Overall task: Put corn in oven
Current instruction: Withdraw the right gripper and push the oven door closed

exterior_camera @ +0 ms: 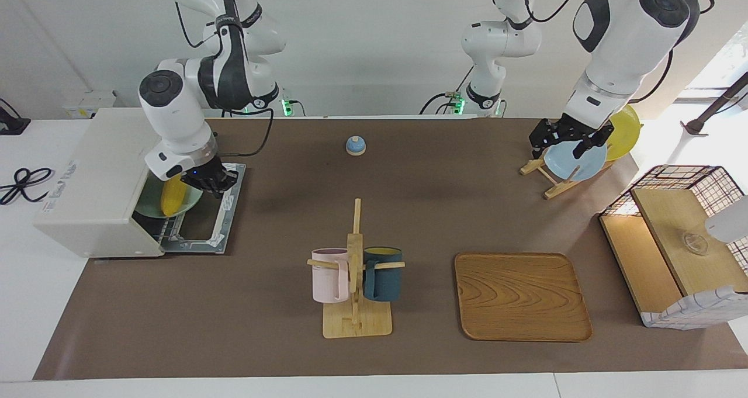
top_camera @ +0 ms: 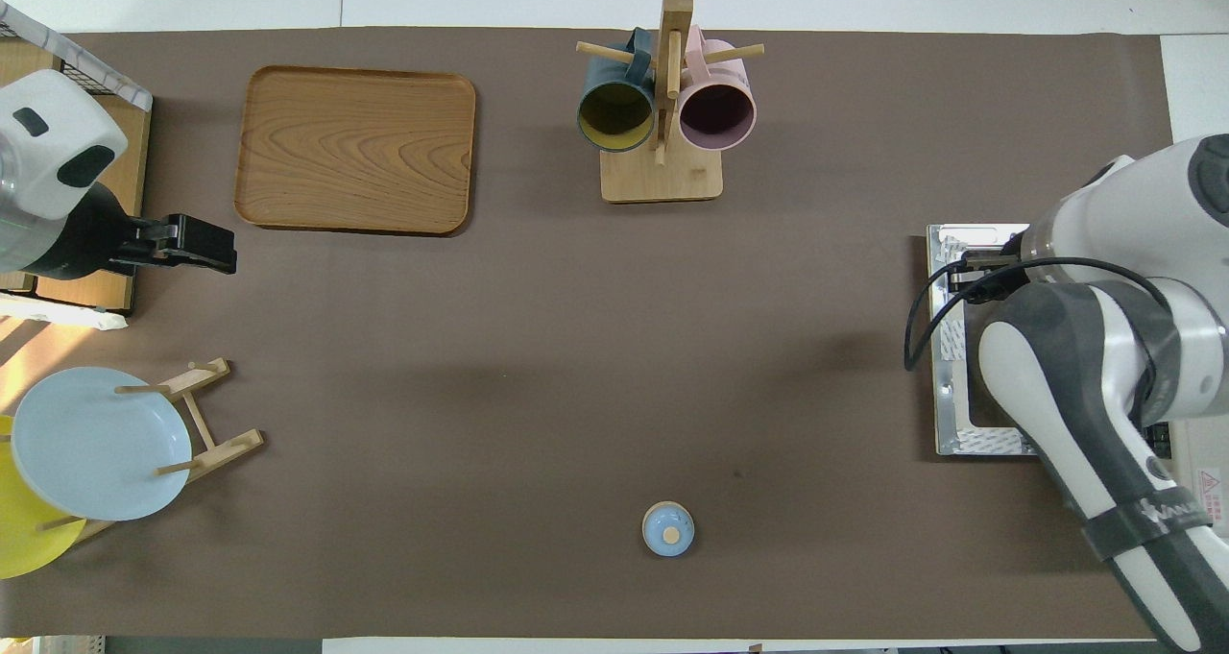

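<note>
While the left gripper (exterior_camera: pixel 570 142) hangs open over the plate rack (exterior_camera: pixel 552 179), the right gripper (exterior_camera: pixel 204 179) moves, empty and almost shut, at the oven (exterior_camera: pixel 93 182) mouth, above its lowered door (exterior_camera: pixel 219 211).

Bright, even light from above fills both views, and the things on the brown bench (exterior_camera: pixel 280 339) lie under soft, short shadows. Hard daylight enters at the left arm's end, whitening the surface beside the wire-framed box (exterior_camera: pixel 678 246) and striping the bench corner in the overhead view. Both views are sharp, with straight lines bowing slightly near the edges.
</note>
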Controlling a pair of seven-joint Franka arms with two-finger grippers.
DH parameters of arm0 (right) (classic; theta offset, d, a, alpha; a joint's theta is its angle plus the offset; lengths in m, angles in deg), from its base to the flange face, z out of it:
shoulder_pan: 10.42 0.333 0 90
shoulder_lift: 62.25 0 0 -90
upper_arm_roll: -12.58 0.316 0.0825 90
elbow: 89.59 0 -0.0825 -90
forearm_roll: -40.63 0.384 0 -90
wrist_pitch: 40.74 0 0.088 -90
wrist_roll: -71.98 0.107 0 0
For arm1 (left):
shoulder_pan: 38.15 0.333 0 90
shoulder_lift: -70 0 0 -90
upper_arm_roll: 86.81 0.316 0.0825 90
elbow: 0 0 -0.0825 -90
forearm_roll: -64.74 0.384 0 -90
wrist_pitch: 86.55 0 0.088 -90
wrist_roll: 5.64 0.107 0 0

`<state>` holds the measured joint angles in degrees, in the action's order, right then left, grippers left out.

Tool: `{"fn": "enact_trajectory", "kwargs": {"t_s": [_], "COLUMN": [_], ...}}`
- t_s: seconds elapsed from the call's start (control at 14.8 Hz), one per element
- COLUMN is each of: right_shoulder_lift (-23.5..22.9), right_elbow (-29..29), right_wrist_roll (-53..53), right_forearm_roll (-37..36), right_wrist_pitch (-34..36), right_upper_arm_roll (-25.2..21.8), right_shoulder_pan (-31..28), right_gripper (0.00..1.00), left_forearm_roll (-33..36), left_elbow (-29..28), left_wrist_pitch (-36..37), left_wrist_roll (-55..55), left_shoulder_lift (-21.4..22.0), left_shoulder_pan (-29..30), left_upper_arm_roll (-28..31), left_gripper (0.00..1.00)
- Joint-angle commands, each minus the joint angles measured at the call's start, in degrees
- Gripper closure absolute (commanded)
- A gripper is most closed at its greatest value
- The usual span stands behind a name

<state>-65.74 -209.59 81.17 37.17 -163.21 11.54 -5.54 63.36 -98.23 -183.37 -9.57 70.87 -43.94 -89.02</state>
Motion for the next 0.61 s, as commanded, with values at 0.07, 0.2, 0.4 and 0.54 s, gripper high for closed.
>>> {"fn": "enact_trajectory", "kwargs": {"t_s": [0.07, 0.2, 0.4, 0.54], "right_shoulder_lift": [-1.69, -3.70, -4.68, -4.59], "right_elbow": [-6.29, -6.82, -7.00, -7.09], "right_wrist_roll": [2.94, 2.85, 2.59, 2.68], "right_forearm_roll": [0.64, 0.73, 0.55, -0.24], "right_wrist_pitch": [-7.95, -9.36, -9.11, -9.10], "right_upper_arm_roll": [0.07, 0.07, -0.02, -0.11], "right_shoulder_pan": [0.66, -0.05, -0.84, -0.84], "right_gripper": [1.00, 1.00, 1.00, 1.00], "left_forearm_roll": [-0.55, -0.55, -0.55, -0.55], "left_elbow": [-0.73, -0.73, -0.73, -0.73], "left_wrist_pitch": [-0.38, -0.38, -0.38, -0.38], "left_wrist_roll": [0.85, 0.85, 0.85, 0.85], "left_shoulder_lift": [1.07, 1.07, 1.07, 1.07], "left_shoulder_pan": [0.52, 0.52, 0.52, 0.52], "left_upper_arm_roll": [-0.25, -0.25, -0.25, -0.25], "left_gripper": [0.00, 0.00, 0.00, 0.00]}}
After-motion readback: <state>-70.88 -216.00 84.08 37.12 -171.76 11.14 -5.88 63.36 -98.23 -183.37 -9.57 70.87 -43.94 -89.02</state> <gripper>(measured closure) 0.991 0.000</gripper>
